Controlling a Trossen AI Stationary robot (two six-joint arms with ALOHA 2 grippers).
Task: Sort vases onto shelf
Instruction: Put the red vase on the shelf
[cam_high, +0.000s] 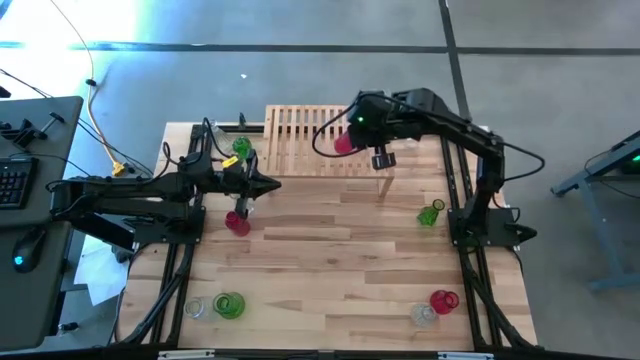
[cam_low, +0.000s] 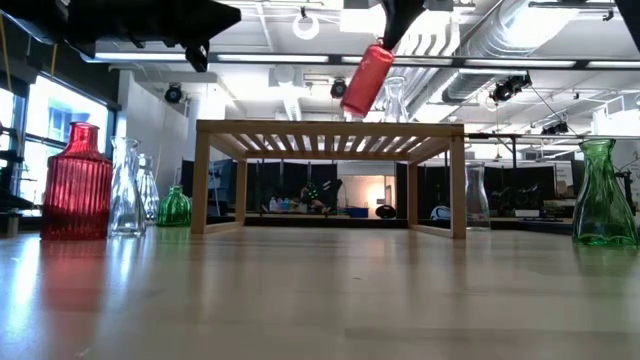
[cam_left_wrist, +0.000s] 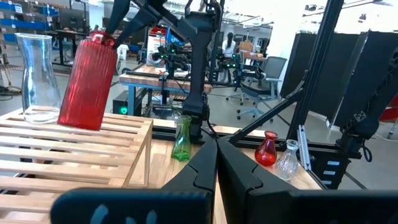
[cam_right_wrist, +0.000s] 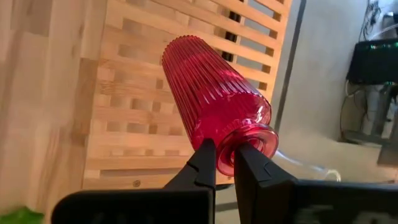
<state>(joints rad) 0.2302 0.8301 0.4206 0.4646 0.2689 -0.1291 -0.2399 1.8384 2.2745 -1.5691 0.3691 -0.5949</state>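
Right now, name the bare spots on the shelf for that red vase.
The shelf slats are bare left of the red vase, which hangs tilted in the right claw. A clear vase stands at the shelf's far edge. Crowded: green vase beside the shelf's left end.

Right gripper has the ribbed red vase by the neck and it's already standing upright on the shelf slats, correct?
Not standing. The right gripper does hold the ribbed red vase by the neck, but the low view shows it tilted in the air above the shelf.
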